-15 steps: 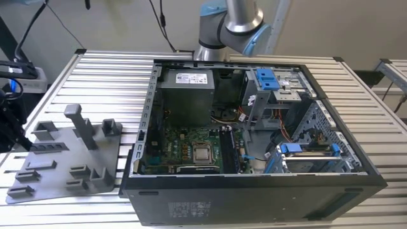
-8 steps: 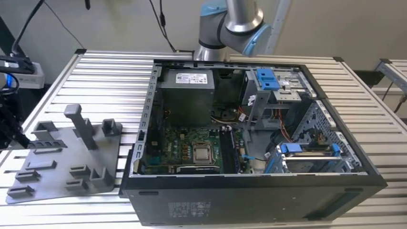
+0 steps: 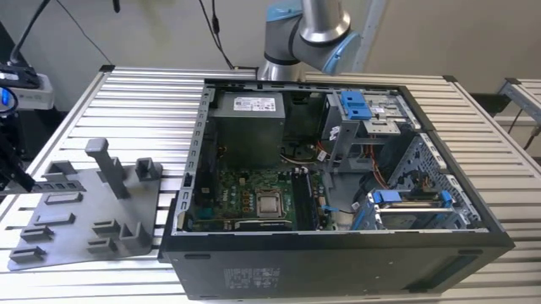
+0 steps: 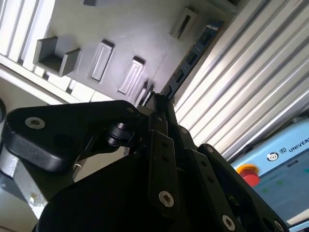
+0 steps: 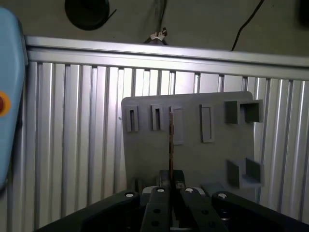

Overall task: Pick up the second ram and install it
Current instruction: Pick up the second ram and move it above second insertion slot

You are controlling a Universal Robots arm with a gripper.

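below me: slatted aluminium table [image 3: 127, 95] | behind: pale plain wall [image 3: 439, 38], black cables [image 3: 213, 28] hanging down it | past table edge: dull grey floor [image 5: 203, 21] | light: even, soft sheen on slats

Arm [image 3: 315, 25] is a silver-grey tube with light blue joint caps [image 3: 345, 50]. Gripper [image 4: 157, 99] is all black, chunky linkage bars with little silver screw heads [image 4: 165, 197] dotted along them.

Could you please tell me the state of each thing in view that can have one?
gripper: shut on the second ram.
second ram: gripped; lifted clear of the grey fixture.
grey fixture: slots beside the ram empty.
computer case: open, side panel off.
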